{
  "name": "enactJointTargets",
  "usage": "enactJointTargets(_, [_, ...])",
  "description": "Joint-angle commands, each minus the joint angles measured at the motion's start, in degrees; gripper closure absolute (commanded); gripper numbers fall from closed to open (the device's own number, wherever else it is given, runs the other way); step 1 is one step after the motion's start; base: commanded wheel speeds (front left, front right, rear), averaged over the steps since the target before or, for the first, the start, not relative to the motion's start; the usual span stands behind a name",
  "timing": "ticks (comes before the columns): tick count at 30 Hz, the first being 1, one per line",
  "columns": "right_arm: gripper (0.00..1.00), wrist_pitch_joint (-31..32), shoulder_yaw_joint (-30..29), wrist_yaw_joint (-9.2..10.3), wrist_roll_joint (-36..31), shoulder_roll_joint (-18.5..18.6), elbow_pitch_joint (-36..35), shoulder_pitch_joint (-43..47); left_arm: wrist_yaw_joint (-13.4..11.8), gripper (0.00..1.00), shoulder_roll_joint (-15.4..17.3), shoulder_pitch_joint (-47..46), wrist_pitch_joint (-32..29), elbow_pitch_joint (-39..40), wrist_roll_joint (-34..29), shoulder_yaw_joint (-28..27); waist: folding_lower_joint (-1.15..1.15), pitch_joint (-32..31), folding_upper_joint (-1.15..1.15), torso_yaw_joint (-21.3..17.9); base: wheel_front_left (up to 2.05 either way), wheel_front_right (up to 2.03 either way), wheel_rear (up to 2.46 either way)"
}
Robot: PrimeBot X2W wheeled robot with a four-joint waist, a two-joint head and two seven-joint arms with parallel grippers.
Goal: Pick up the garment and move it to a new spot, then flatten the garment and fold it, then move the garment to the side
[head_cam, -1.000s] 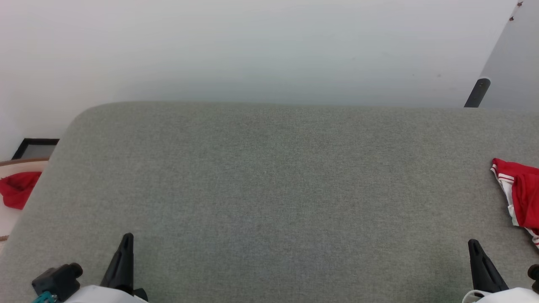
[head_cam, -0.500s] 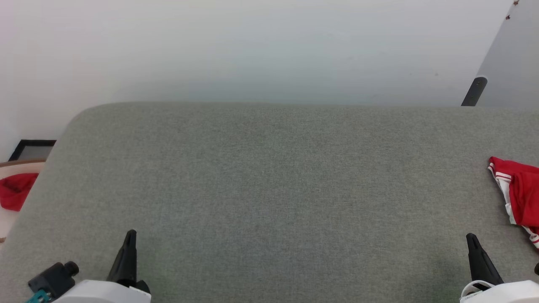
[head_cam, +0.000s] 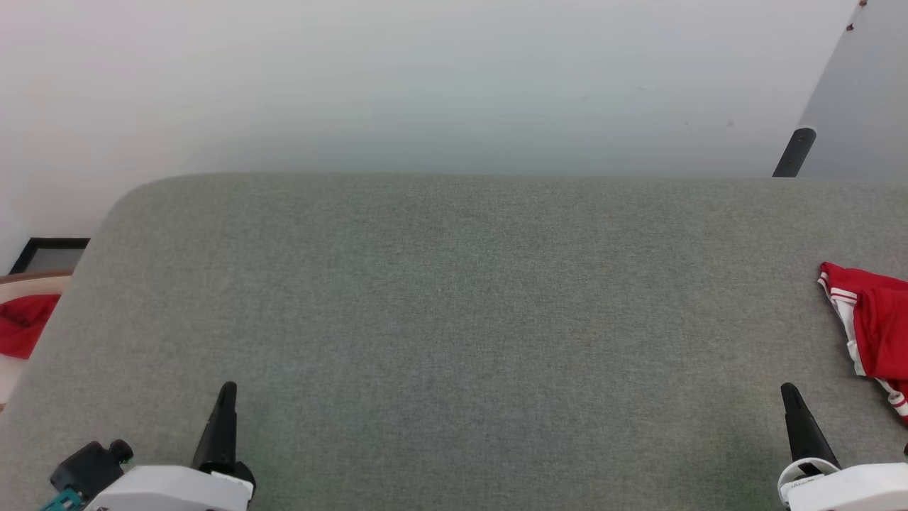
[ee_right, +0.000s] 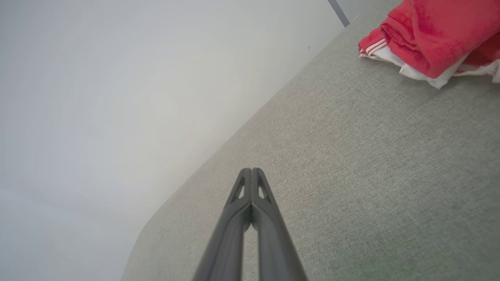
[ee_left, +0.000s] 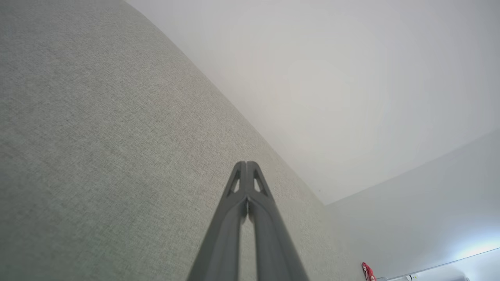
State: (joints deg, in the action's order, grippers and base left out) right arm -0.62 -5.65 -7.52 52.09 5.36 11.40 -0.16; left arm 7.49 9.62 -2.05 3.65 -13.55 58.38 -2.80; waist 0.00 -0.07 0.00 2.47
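Grey woven fabric covers the table (head_cam: 454, 319) in the head view. The garment (head_cam: 869, 333) lies in a heap at the table's right edge, partly cut off by the frame and well apart from both grippers. The left gripper (head_cam: 227, 394) and the right gripper (head_cam: 787, 394) hover near the table's front edge. Each has its 2 fingers pressed together with nothing between them. A small red cloth (head_cam: 25, 323) sits off the table to the left.

In the left wrist view, the left gripper (ee_left: 247, 166) is closed to a point over bare fabric and holds nothing.

In the right wrist view, the right gripper (ee_right: 252, 171) is also closed and empty. The garment (ee_right: 433, 35) lies ahead and to the right, red layered over white, with striped trim at one corner.

I judge that this fits 2 stages: a heap waiting at the side to be picked up, or a folded garment already set aside. Whether the layers are a proper fold, I cannot tell, so the pictures settle no next move.
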Motion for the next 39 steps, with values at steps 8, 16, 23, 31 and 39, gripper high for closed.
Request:
enactJointTargets(8, [1.00, 1.2, -0.4, 0.02, 6.4, -0.2, -0.1, -2.0, 0.0, 1.00, -0.7, -1.6, -1.5, 0.4, 5.5, -0.9, 0.00, 0.0, 0.00, -0.3, 0.00, 0.00, 0.00])
enactJointTargets(16, [1.00, 2.1, -0.5, 0.02, 11.3, -0.6, 0.3, -2.6, 0.0, 1.00, -1.6, -2.0, -2.8, 0.3, 9.6, -1.3, 0.00, 0.1, 0.00, -0.5, 0.00, 0.00, 0.00])
enactJointTargets(23, [1.00, 2.8, -0.6, 0.03, 15.4, -0.9, 0.7, -3.2, 0.0, 1.00, -2.3, -2.4, -3.9, 0.2, 13.1, -1.7, 0.00, 0.1, 0.00, -0.7, 0.00, 0.00, 0.00])
enactJointTargets(31, [1.00, 3.6, -0.6, 0.03, 19.9, -1.2, 1.0, -3.7, 0.0, 1.00, -3.1, -2.8, -5.1, 0.1, 16.8, -2.1, 0.00, 0.1, 0.00, -1.0, 0.00, 0.00, 0.00])
enactJointTargets(39, [1.00, 4.3, -0.7, 0.03, 24.0, -1.4, 1.3, -4.3, 0.0, 1.00, -3.9, -3.1, -6.1, 0.0, 20.2, -2.5, 0.00, 0.1, 0.00, -1.2, 0.00, 0.00, 0.00])
